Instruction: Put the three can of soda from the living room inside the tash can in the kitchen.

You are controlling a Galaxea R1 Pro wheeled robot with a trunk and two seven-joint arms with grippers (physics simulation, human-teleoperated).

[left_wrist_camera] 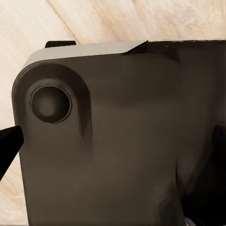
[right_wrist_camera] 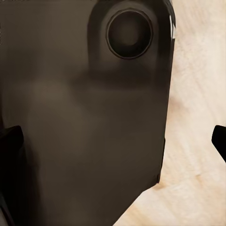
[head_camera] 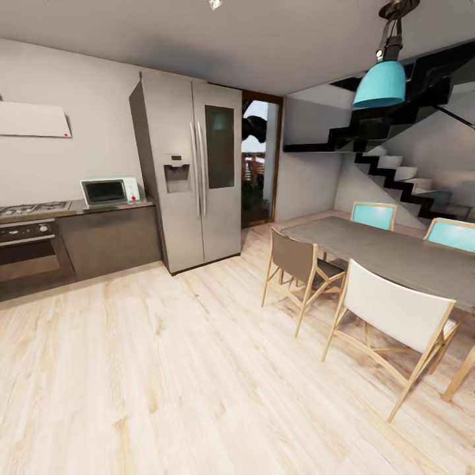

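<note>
Two wrist views are taken up mostly by a dark robot body panel (left_wrist_camera: 117,141) over pale plank floor (head_camera: 165,369); black fingertips (right_wrist_camera: 220,141) are seen at the edges, so each end effector appears spread apart, nothing held. Kitchen is seen from the head: steel fridge (head_camera: 191,171), microwave (head_camera: 109,191) on the counter (head_camera: 112,208), oven (head_camera: 26,247), dining table (head_camera: 389,254) with chairs.

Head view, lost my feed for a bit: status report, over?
Grippers: fingertips at both wrist views' edges, state unclear, nothing seen held. In the kitchen: fridge, microwave, oven ahead. Dining table and chairs on the right; floor ahead open.
</note>
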